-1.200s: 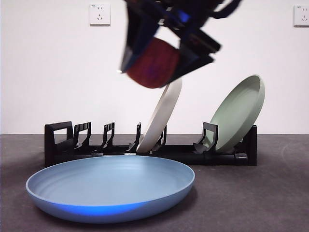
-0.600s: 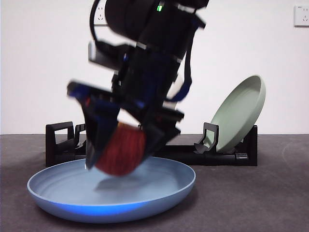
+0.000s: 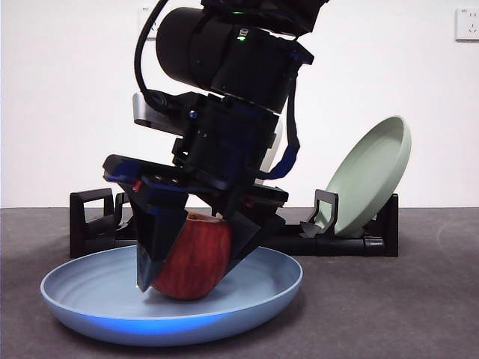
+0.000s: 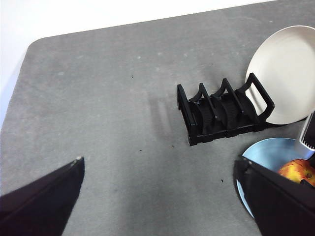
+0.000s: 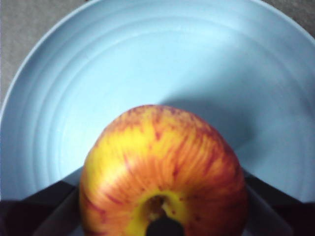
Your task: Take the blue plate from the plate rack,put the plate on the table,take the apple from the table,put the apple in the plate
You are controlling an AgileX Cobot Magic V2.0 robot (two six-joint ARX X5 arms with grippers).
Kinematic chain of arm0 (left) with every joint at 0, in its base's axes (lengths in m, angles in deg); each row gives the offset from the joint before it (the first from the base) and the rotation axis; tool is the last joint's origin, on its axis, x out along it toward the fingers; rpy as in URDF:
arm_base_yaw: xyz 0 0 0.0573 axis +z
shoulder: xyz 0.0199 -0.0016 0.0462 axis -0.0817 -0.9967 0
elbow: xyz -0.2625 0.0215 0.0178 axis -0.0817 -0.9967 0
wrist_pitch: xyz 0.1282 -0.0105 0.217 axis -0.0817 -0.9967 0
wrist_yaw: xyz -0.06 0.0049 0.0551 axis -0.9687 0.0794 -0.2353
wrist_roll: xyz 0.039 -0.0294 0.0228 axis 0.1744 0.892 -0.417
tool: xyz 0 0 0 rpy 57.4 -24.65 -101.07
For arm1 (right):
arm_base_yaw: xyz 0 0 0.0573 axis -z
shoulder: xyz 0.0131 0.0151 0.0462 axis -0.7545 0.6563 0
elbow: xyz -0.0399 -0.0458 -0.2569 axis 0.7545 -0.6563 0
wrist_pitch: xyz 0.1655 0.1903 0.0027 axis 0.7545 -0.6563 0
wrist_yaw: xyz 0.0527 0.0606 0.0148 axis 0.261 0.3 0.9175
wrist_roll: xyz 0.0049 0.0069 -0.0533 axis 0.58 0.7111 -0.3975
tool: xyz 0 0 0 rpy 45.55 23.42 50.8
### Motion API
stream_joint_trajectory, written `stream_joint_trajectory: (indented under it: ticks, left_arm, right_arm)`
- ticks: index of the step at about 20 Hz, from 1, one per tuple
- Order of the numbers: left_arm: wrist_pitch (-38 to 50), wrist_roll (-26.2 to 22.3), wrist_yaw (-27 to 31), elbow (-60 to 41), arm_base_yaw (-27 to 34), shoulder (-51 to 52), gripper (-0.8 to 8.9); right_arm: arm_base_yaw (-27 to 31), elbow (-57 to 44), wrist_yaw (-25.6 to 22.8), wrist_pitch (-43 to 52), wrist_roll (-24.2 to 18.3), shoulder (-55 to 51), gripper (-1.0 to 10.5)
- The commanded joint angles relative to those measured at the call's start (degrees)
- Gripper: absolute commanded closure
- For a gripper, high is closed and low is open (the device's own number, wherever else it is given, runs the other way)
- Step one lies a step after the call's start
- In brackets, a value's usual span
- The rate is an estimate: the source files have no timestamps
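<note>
The right gripper point(image 3: 187, 262) is closed around the apple point(image 3: 193, 258), its two black jaws pressed against the fruit's sides, and the apple's underside appears to touch the floor of the blue plate point(image 3: 97, 295), which lies flat on the table point(image 3: 419, 299) toward the near edge, in front of the plate rack point(image 3: 93, 217). From the wrist, the apple point(image 5: 162, 172) fills the view between the jaws with its stem end facing the camera, sitting a little off the middle of the blue plate point(image 5: 74, 88). The left gripper point(image 4: 162, 196) hangs high above the table with its jaws spread wide and nothing between them; its view takes in the rack point(image 4: 221, 110), a white plate point(image 4: 288, 69) standing in it, and a sliver of the blue plate point(image 4: 266, 152). A green plate point(image 3: 370, 176) leans in the rack's far slot. The chief risk lies in the release: the apple is held tilted, so once the jaws open it may roll across the shallow plate toward the rim, or over it. A jaw that drags on the skin while opening could tip the fruit, and any downward press from the arm could rock or slide the plate.
</note>
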Motion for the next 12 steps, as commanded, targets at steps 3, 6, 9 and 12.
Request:
stream_joint_trajectory:
  ticks: [3, 6, 9, 12]
  left_arm:
    - [0.2, 0.9, -3.5, -0.5, 0.1, 0.3, 2.84]
    - [0.2, 0.9, -4.1, -0.5, 0.1, 0.3, 2.84]
    - [0.2, 0.7, -4.5, -0.5, 0.1, 0.3, 2.84]
    - [0.2, 0.3, -6.3, -0.5, 0.1, 0.3, 2.84]
  right_arm:
    - [-0.2, -0.1, -0.1, -1.2, -0.3, 0.4, 4.9]
    - [-0.2, -0.1, -0.1, -1.2, -0.3, 0.4, 4.0]
    - [-0.2, -0.1, -0.1, -1.1, -0.2, 0.4, 4.0]
    - [0.0, 0.0, -0.1, -1.2, -0.1, -0.4, 4.1]
